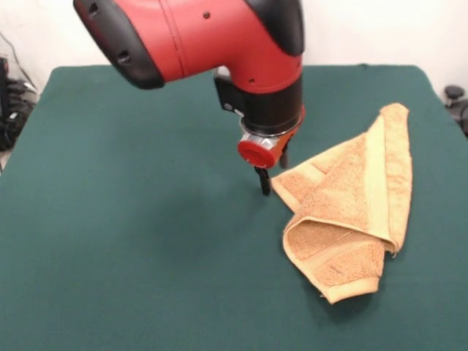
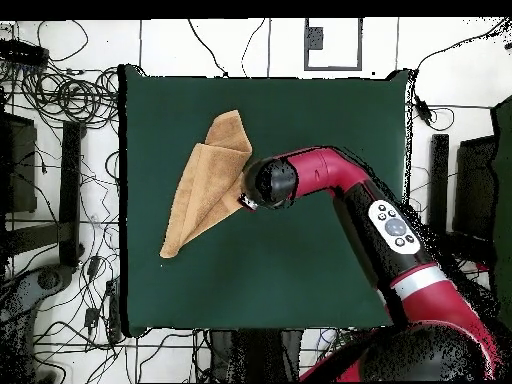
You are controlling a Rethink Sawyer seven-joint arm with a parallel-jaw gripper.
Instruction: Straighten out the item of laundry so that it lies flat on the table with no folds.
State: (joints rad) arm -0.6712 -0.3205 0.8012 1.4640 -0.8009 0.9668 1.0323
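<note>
The tan-orange towel (image 1: 351, 212) lies folded over on itself on the dark green table (image 1: 131, 219), right of centre in the front view. A flap doubles over its near part and a flat band runs along its right edge. My gripper (image 1: 273, 175) points down at the towel's left corner, its tips low near the cloth. Its two dark fingers (image 1: 263, 183) stand apart, so it looks open. In the overhead view the towel (image 2: 205, 185) lies in the table's upper left part, and the arm's wrist (image 2: 272, 183) covers the gripper at the towel's right edge.
The red and black arm (image 2: 400, 230) reaches in from the lower right of the overhead view. Cables and dark equipment (image 2: 60, 100) lie on the floor around the table (image 2: 300, 280). A dark object (image 1: 455, 93) stands past the table's right edge in the front view.
</note>
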